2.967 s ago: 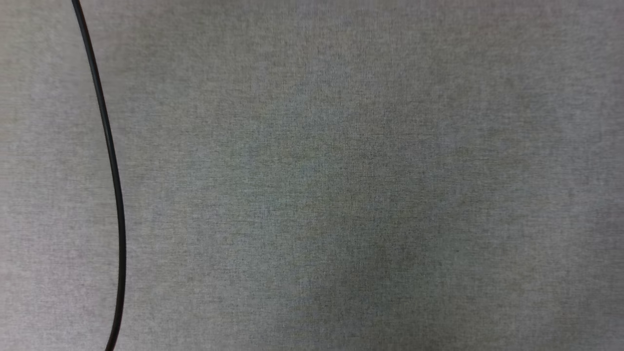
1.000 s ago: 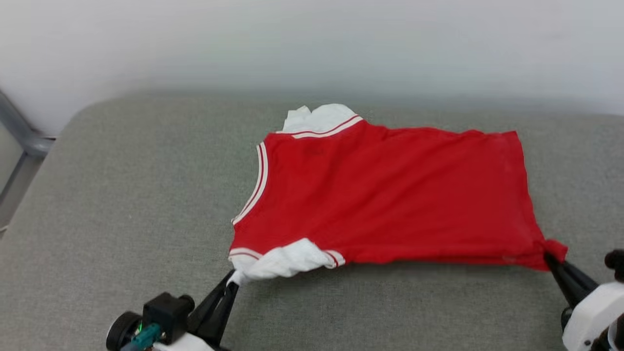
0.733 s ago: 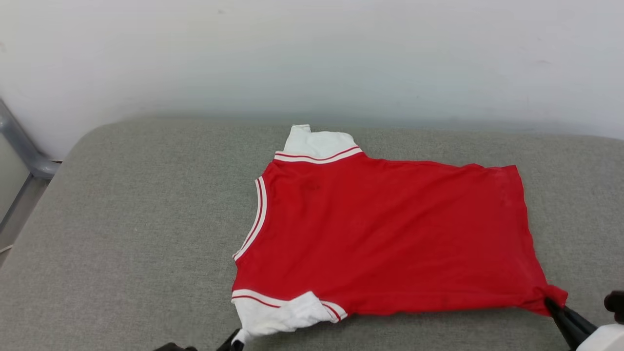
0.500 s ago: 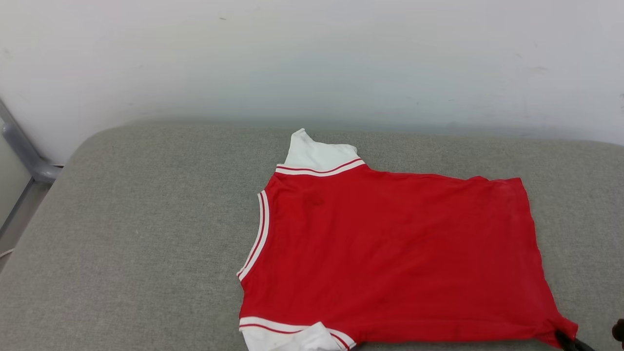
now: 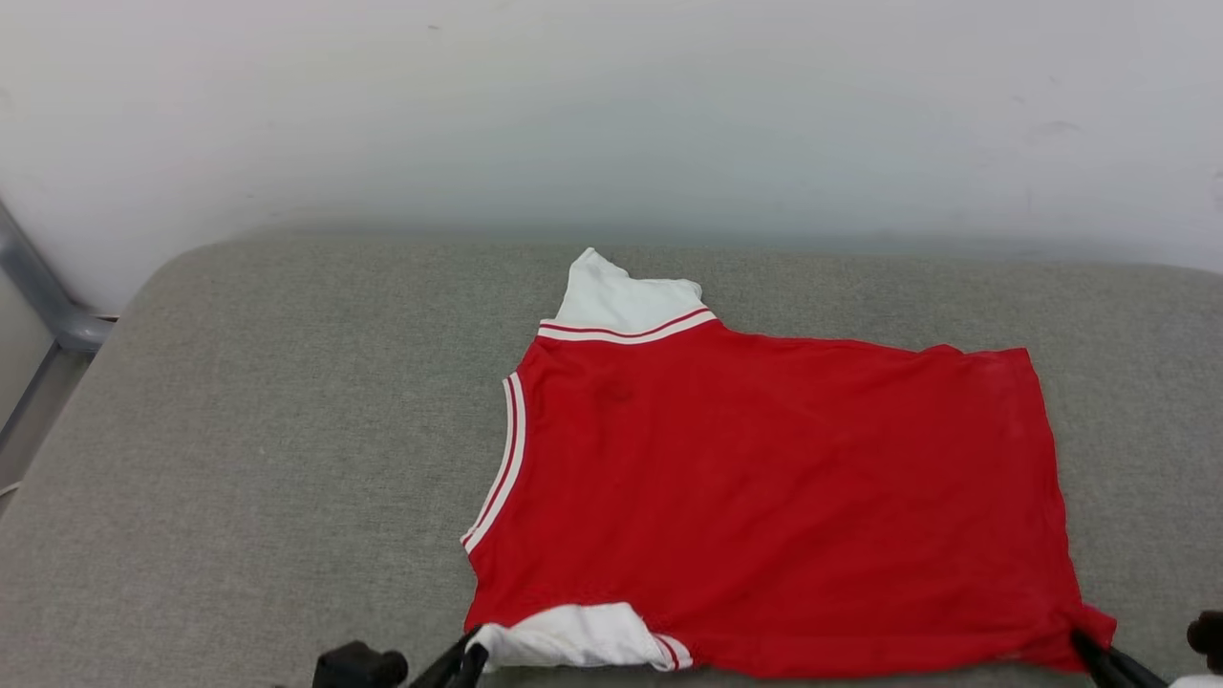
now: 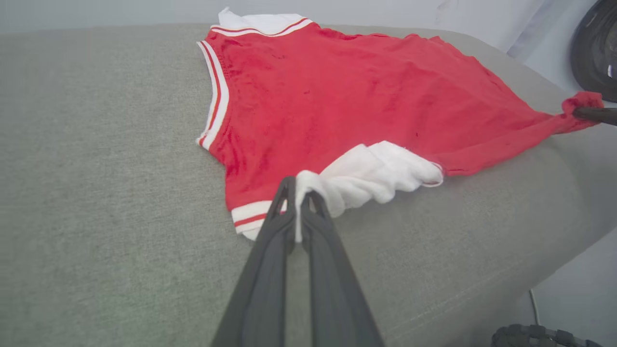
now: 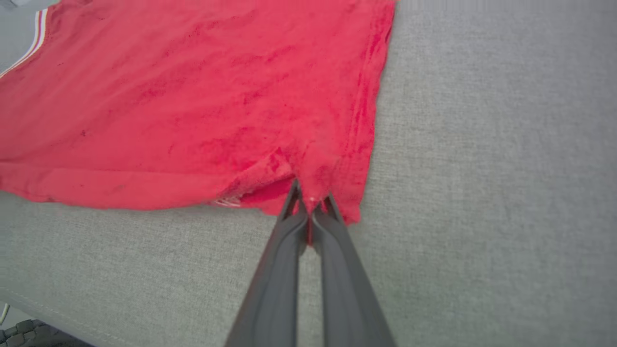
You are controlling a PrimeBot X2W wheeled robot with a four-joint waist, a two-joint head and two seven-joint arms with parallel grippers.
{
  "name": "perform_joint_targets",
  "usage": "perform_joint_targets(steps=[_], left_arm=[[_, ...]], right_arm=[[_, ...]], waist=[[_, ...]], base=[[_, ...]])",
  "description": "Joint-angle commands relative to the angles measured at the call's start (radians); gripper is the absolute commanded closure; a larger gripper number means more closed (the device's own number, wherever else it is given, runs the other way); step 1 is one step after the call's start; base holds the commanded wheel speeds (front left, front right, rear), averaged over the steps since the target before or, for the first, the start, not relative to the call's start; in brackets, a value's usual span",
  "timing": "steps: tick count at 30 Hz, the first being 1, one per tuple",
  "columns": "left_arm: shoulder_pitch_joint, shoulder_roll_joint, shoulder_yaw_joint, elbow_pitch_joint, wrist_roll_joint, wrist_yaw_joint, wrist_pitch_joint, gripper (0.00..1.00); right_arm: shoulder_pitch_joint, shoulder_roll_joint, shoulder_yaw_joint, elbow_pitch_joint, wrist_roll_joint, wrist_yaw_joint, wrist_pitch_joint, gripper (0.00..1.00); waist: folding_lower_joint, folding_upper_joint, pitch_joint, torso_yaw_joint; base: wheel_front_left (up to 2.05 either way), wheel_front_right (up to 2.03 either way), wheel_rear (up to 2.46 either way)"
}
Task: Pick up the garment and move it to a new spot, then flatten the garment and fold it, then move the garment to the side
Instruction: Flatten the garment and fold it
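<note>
The garment (image 5: 764,497) lies nearly flat, the left gripper (image 6: 300,185) clamped on its near sleeve and the right gripper (image 7: 311,193) clamped on its near hem corner; folding and moving aside remain.

The garment (image 5: 764,497) is soft matt cloth; the cushion (image 5: 287,430), coarse grey woven fabric
</note>
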Motion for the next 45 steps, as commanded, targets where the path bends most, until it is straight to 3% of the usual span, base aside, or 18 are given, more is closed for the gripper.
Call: perform_joint_targets(steps=[1,7,22,35,45], left_arm=[[-0.042,0.004,0.006,0.01,0.012,-0.012,0.004,1.0],[-0.201,0.012,0.016,0.059,0.049,-0.067,0.03,1.0],[-0.561,-0.052,0.019,0.332,0.097,-0.207,0.057,1.0],[-0.71,-0.123,-0.01,0.6,0.093,-0.256,0.017,1.0],[-0.723,-0.183,-0.076,0.743,0.048,-0.269,-0.008,1.0]], right_arm=[[-0.025,-0.003,0.001,-0.008,0.005,-0.001,0.0,1.0],[-0.106,-0.009,0.015,-0.007,0.021,-0.001,0.003,1.0],[-0.373,-0.026,0.107,0.086,0.079,-0.001,0.033,1.0],[-0.567,-0.029,0.209,0.241,0.092,-0.001,0.022,1.0],[-0.591,-0.035,0.288,0.311,0.136,-0.001,0.021,1.0]], waist=[[0.0,-0.0001,0.009,-0.008],[0.0,-0.0001,0.056,-0.028],[0.0,-0.0001,0.22,-0.073],[0.0,-0.0001,0.332,-0.08],[0.0,-0.0001,0.331,-0.082]], base=[[0.0,0.0,0.0],[0.0,0.0,0.0],[0.0,0.0,0.0],[0.0,0.0,0.0],[0.0,0.0,0.0]])
